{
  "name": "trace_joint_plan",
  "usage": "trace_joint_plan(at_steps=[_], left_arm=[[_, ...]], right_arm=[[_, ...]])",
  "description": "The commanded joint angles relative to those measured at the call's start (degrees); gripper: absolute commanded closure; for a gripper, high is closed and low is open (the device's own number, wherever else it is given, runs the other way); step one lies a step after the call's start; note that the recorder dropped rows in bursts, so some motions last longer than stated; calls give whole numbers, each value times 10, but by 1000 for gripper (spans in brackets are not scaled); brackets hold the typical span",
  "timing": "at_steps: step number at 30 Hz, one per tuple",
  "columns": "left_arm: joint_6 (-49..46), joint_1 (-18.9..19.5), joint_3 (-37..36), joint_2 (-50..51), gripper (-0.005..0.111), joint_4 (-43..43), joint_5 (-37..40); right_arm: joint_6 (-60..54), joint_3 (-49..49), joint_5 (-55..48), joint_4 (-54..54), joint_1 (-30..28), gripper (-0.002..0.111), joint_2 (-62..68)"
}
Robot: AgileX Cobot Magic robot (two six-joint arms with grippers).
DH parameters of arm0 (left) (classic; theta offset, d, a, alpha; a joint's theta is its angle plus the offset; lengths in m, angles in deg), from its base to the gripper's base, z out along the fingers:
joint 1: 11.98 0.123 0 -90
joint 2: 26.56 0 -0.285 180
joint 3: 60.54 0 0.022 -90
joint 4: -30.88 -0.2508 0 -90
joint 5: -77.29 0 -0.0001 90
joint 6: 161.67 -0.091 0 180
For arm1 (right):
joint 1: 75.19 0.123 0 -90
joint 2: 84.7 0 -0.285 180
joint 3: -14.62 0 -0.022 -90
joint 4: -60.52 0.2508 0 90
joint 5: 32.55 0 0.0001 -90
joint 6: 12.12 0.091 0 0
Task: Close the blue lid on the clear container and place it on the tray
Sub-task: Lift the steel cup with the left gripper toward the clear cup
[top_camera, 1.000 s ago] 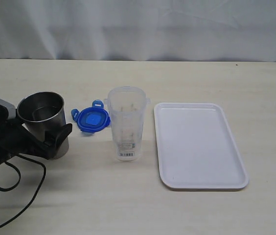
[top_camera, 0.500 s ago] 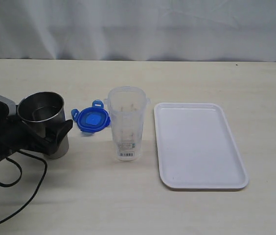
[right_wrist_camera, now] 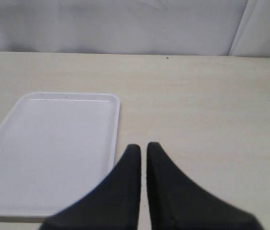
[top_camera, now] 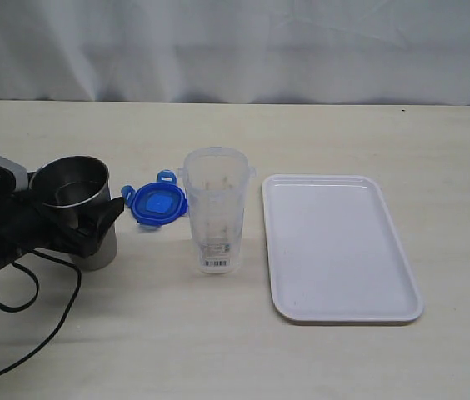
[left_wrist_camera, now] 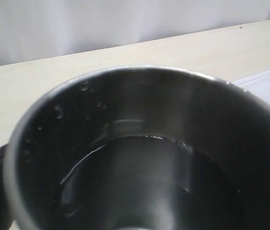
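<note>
We see the left gripper (top_camera: 93, 207) at the left side of the table (top_camera: 218, 358), with its fingers (top_camera: 102, 227) spread wide open around a steel cup (top_camera: 70, 192). One finger is in front of the cup and the other is hidden behind it, so we cannot tell if they touch it. In the left wrist view the cup (left_wrist_camera: 140, 158) fills almost all we can see, and it looks wet inside. A black cable (top_camera: 52, 333) runs from that arm over the table. The lid (top_camera: 158, 204) is not on the container (top_camera: 215, 208). It lies flat on the table between the cup and the container, just beside the container, and we cannot tell if the two touch. The container stands upright with its top open and a white label (top_camera: 216, 262) near its base. It stands on the table just left of the tray (top_camera: 339, 250), not on it. We do not see the right gripper (right_wrist_camera: 143, 163) in the exterior view. In its own wrist view its black fingers (right_wrist_camera: 125, 191) are pressed together and hold nothing, and they hang over the bare table beside the tray (right_wrist_camera: 53, 143)
</note>
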State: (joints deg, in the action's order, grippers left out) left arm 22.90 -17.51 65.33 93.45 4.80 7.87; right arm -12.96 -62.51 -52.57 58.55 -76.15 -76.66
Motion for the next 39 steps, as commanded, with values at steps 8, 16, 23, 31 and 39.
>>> trace_joint_plan(at_steps=[8, 16, 23, 31, 39], left_arm=[[3, -6, 6, 1, 2, -13, -5], [3, -6, 6, 1, 2, -16, -5], [3, -6, 6, 1, 30, -20, -5], [3, -6, 6, 1, 72, -27, -5], [5, -6, 6, 1, 95, -32, -5]], right_arm=[[1, -1, 3, -1, -2, 104, -3], [1, -1, 3, -1, -2, 104, -3], [1, -1, 3, -1, -2, 104, -3], [1, -1, 3, -1, -2, 104, -3], [1, -1, 3, -1, -2, 104, -3]])
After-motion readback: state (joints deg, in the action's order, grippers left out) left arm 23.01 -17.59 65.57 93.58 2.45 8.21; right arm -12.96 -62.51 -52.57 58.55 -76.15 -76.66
